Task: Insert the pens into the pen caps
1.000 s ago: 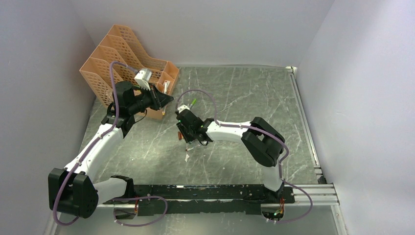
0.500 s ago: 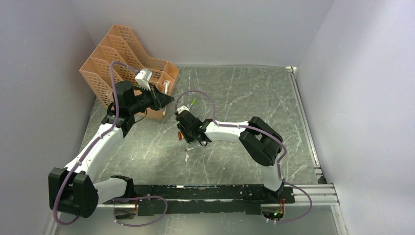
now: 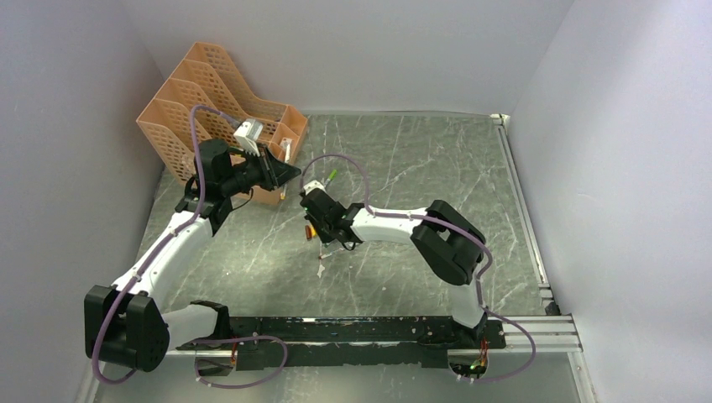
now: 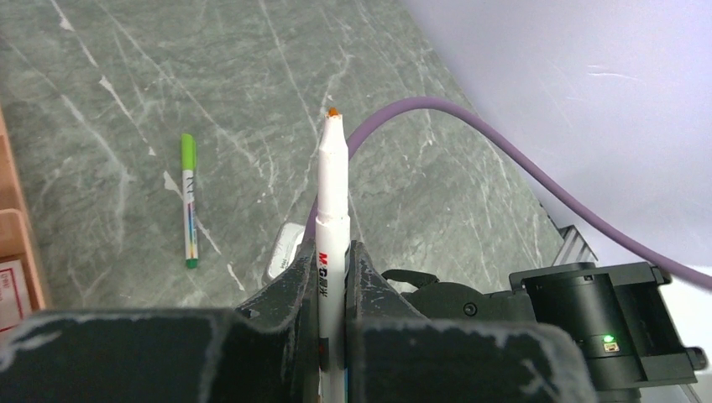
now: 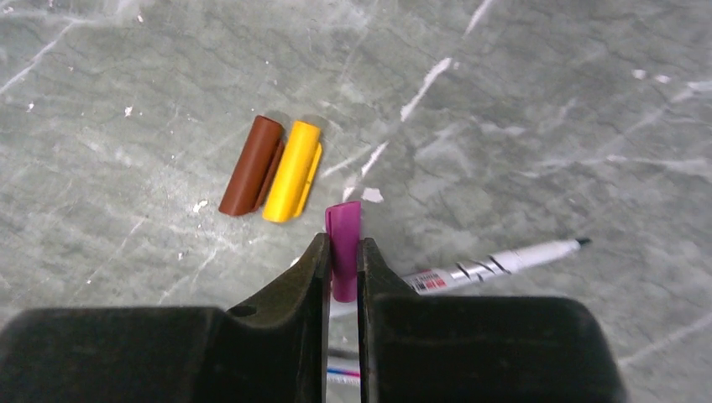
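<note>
Now: left gripper clamped tight on orange-tipped pen, tip outward, held aloft. The right gripper is pinched shut on magenta cap, low, near yellow cap. Step: cap pickup. Next: lift, align cap mouth with tip.

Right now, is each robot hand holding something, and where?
The left gripper pinches a white pen around its barrel, orange tip sticking out. The right gripper pinches a purple cap by one end.
</note>
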Robot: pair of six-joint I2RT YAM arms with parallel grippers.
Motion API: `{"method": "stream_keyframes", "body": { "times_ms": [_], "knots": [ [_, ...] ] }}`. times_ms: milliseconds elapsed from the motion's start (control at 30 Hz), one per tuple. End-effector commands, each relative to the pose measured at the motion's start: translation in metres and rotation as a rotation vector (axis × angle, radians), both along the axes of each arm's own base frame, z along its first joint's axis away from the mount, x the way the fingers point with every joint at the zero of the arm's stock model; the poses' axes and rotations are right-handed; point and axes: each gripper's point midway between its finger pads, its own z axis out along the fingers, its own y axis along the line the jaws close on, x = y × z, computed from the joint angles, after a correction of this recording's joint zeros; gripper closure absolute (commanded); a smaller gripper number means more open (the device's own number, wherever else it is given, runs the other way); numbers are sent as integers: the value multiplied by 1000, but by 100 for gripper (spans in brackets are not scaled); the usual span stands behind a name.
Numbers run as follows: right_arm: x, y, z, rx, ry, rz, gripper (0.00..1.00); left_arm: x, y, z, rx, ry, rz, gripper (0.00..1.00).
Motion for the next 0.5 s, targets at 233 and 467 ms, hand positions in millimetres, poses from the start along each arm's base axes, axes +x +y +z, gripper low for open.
{"method": "stream_keyframes", "body": {
  "times_ms": [233, 467],
  "knots": [
    [22, -34, 182, 419, -308, -226, 100, -19, -28, 30, -227, -81, -149, 93],
    [13, -88, 272, 1113, -415, -315, 100, -50, -82, 52, -432, -81, -253, 93]
  ]
}}
